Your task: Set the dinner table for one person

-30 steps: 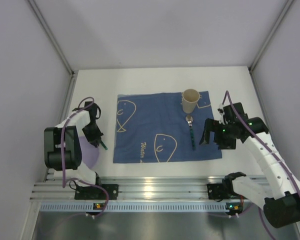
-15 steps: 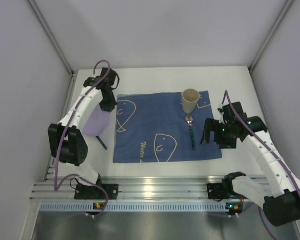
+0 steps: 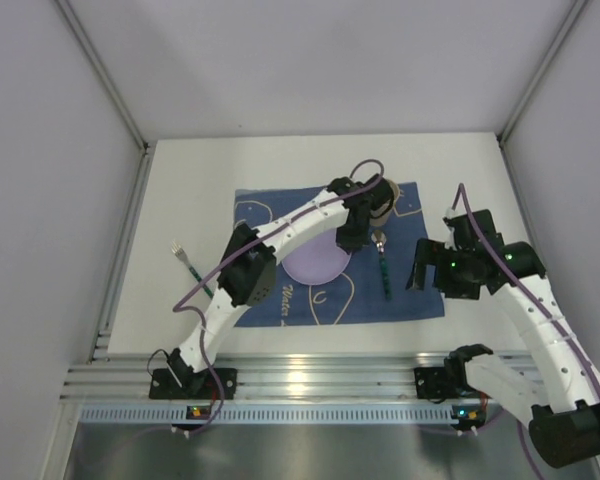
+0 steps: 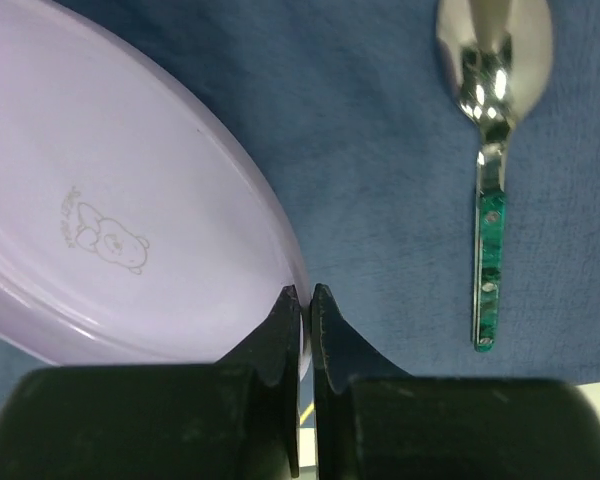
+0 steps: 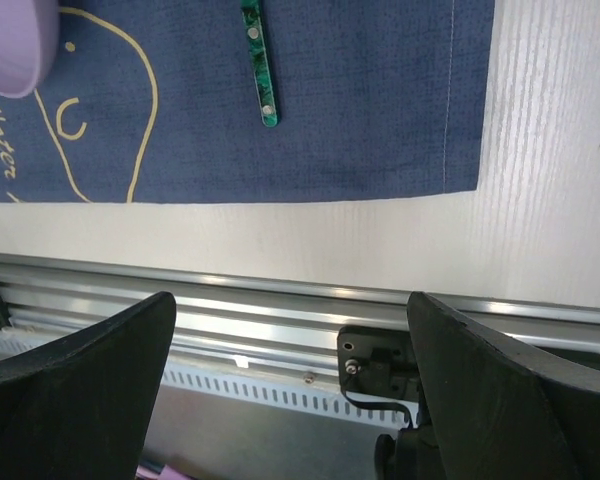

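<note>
**A:** From above, what sits around the arms?

**B:** The dinner table [image 3: 180, 190], a large, flat, matte white top, fills the floor of the view. A dark blue cloth placemat [image 3: 270, 215] with pale line drawings lies at the middle of it, toward the near edge. A round, smooth lilac plate [image 3: 315, 265] is at the placemat's centre. I cannot tell whether it lies flat. A beige cup [image 3: 388, 193] stands at the far right corner of the placemat. The left arm's wrist half hides it, so I can't see whether it holds anything. A metal spoon with a green handle [image 3: 383, 262] lies just right of the plate, its bowl toward the cup. A green-handled fork [image 3: 188, 265] lies on bare table, well left of the placemat.

**A:** And the grippers?

**B:** The left gripper [image 3: 348, 243] is at the plate's far right rim. The right gripper [image 3: 417, 272] hangs over the placemat's right edge.

**A:** What does the left wrist camera show?

**B:** Black fingers [image 4: 280, 335] are pinched together on the plate's thin rim. The plate bears a small bear print and nothing lies on it. The spoon lies apart to the right on the woven cloth.

**A:** And the right wrist camera?

**B:** Its two fingers [image 5: 80, 390] are spread wide with nothing between them. Below them are the placemat's near right corner, the end of the spoon's handle and a sliver of the plate. An aluminium rail [image 5: 230, 290] runs along the table's near edge.
</note>
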Controlling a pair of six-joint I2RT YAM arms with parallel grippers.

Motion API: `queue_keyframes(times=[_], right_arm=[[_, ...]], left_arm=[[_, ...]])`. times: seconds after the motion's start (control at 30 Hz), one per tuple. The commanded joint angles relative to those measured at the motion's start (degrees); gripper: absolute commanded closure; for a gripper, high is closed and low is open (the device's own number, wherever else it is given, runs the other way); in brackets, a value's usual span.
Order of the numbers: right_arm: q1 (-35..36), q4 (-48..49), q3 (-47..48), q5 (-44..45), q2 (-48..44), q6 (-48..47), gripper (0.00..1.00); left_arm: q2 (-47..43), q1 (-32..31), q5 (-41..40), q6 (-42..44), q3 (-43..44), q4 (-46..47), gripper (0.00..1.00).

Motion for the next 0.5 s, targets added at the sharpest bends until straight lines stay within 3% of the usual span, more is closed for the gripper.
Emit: queue_keyframes(times=[0.0,0.23,0.37,0.47], right_arm=[[0.55,-1.04,0.39,1.05,-1.97,0.47,0.00],[0.55,-3.24,-0.22,2.02,-4.43,0.64,0.00],[0.55,-3.77,-1.10,2.02,-5.39,0.64,0.00],[0.55,-4.12,-1.36,1.93,-5.83,0.73,0.00]], left_arm=[[1.50,-1.48,4.71,-3.83,5.88,-2.08,1.00],[-0.24,-2.79,8.05,-5.85,-0.70,3.36,1.00],[-0.07,-4.63,12.00,-5.33,-1.76,6.62,0.75],[-3.83,-5.78,9.21,-4.98,-2.54,7.42,0.63]])
